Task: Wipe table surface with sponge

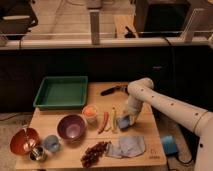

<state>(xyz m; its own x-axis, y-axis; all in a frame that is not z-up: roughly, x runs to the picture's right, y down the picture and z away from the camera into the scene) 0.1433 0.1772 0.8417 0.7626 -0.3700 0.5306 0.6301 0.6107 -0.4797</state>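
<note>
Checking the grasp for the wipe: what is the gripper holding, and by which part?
The gripper, down at the table's right side, holds the sponge by its top.

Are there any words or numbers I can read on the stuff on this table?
No text can be read anywhere.
A small dark mark on the table surface, near its front right corner: too blurred to read.
The gripper, shut on the sponge at the table's right, shows no lettering.

The table (46, 123) is a light tan wooden rectangle with visible plank grain, lying flat. The sponge (124, 123), a small thick blue block, sits slightly tilted on the table's right half, clamped from above by the gripper (128, 119) and touching the wood
</note>
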